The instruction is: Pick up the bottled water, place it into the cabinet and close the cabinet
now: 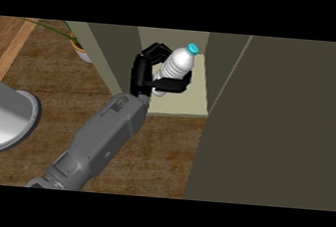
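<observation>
Already lifted, the bottled water [179, 63] sits in the curled left hand [153, 77] over the cabinet [177, 107] shelf — release and closing its open door [274, 119] remain.

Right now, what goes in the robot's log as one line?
step: putting bottle in cabinet | left hand: holding bottle, inside opening | cabinet door: open | right hand: out of view

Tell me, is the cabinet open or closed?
Open. The cabinet shows its pale inside shelf, its door swung out at the right, and a hand holds the water bottle over the shelf.
</observation>
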Controlling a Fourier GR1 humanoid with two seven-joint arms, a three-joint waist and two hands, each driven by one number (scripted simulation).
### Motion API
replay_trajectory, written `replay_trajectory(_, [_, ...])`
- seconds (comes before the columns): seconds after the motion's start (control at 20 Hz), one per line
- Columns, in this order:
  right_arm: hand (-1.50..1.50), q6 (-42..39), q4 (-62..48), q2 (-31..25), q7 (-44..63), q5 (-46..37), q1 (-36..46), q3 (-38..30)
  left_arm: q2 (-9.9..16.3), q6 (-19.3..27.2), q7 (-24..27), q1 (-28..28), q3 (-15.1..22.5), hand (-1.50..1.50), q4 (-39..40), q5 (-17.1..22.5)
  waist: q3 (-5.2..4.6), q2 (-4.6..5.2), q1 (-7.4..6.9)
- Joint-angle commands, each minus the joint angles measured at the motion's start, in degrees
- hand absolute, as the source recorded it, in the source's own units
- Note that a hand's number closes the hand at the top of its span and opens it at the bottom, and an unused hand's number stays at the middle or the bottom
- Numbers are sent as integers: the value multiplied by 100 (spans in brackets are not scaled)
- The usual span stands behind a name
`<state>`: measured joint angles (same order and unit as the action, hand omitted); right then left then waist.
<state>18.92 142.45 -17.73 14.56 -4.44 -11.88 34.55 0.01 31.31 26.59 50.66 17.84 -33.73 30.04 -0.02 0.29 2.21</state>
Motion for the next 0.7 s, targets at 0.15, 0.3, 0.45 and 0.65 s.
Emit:
replay_trajectory(0.15, [-150,-133,385,-255,-294,116,-454,-150,-1,409,481,528,-130,150,1187,7,4,31,91])
replay_trajectory(0.3, [-150,-141,50,-134,-596,34,-382,101,-1,429,807,636,-178,150,1560,151,0,67,192])
replay_trajectory(0.45, [-150,-170,360,-254,-326,182,-345,-131,69,171,933,876,-448,150,1942,-10,-2,57,73])
replay_trajectory(0.65, [-150,-247,528,-407,-258,246,-451,-190,68,380,831,1247,-336,150,2300,-196,0,57,125])
